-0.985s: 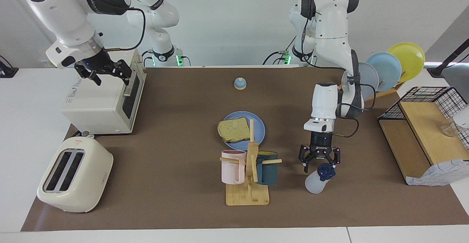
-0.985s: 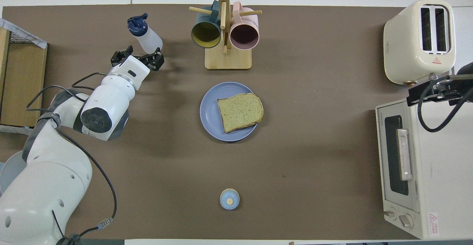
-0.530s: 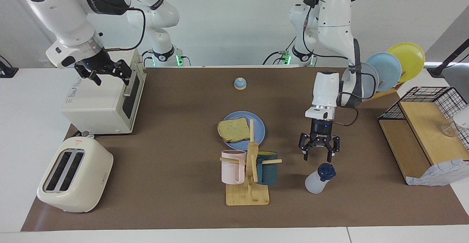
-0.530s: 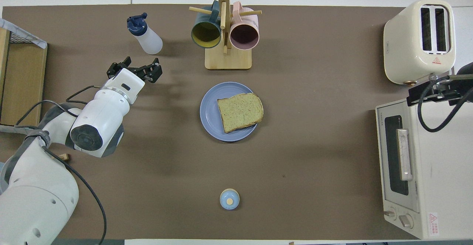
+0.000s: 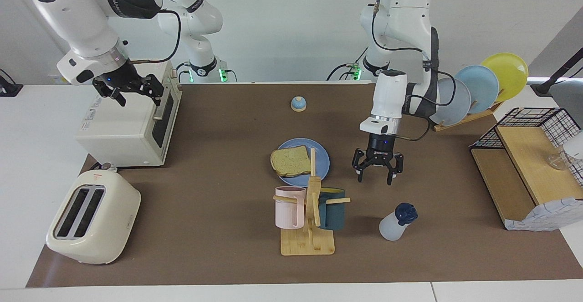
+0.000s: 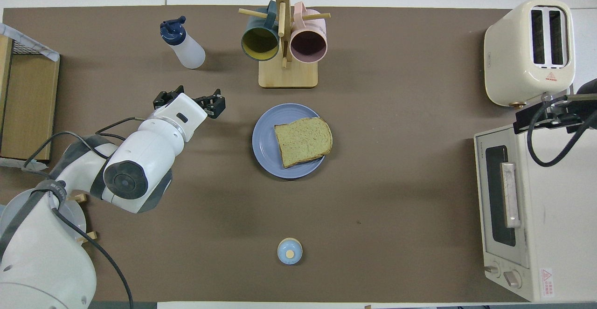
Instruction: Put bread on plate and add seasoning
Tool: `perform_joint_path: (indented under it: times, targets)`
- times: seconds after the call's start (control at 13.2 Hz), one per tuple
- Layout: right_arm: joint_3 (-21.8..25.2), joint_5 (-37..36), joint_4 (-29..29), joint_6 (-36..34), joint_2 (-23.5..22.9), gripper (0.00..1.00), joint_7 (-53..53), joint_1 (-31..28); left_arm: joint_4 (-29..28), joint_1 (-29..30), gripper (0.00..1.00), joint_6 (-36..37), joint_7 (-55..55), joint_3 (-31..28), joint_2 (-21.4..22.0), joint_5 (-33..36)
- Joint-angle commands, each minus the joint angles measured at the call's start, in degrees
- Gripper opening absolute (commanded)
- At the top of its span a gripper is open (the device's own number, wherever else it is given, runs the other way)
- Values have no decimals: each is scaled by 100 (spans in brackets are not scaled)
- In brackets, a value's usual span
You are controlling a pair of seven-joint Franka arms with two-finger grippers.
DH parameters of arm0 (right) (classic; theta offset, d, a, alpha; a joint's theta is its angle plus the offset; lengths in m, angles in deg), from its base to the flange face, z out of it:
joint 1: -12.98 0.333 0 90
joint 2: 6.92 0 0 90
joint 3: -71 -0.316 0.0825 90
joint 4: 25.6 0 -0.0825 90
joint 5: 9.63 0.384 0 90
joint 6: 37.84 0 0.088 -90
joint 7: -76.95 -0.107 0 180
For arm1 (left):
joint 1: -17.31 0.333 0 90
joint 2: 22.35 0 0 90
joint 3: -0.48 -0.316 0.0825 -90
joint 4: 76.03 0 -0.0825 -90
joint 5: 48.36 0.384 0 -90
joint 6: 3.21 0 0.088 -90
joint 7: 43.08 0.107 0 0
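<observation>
The bread point(image 5: 289, 161) point(image 6: 303, 141) lies flat on the blue plate point(image 5: 322, 157) point(image 6: 264, 147) at the middle of the mat. The seasoning point(image 5: 395, 222) point(image 6: 183, 47), a whitish bottle with a navy cap, stands by itself beside the mug rack, farther from the robots than the plate, toward the left arm's end. My left gripper point(image 5: 376, 180) point(image 6: 190, 102) hangs open and empty over bare mat between the plate and the bottle, touching neither. Over the toaster oven's top my right gripper point(image 5: 136, 95) point(image 6: 543, 113) waits, open and empty.
A wooden mug rack point(image 5: 308, 243) carries a pink and a teal mug. A cream toaster point(image 5: 91, 217) and a toaster oven point(image 5: 127, 131) stand at the right arm's end. A small bell point(image 5: 298, 104) sits near the robots. A plate rack point(image 5: 478, 88) and a wire shelf point(image 5: 528, 165) stand at the left arm's end.
My left gripper has risen from low beside the seasoning and drawn back toward the robots and the plate, still open. The bottle stays standing. The right arm has not moved.
</observation>
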Motion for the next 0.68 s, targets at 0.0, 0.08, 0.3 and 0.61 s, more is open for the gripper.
perform_joint_path:
  times: [0.0, 0.08, 0.3, 0.61]
  targets:
    - [-30, -33, 55, 29, 65, 100, 107, -56, 242, -391, 100, 1524, -343, -50, 597, 53]
    - [-30, -33, 55, 29, 65, 100, 107, -56, 409, -497, 100, 2131, -388, -42, 720, 36]
    - [-30, -33, 55, 29, 65, 100, 107, -56, 910, -533, 100, 3768, -327, 64, 1063, -87]
    - [-30, -33, 55, 29, 65, 100, 107, -56, 955, -691, 100, 5008, -292, 64, 1845, -131]
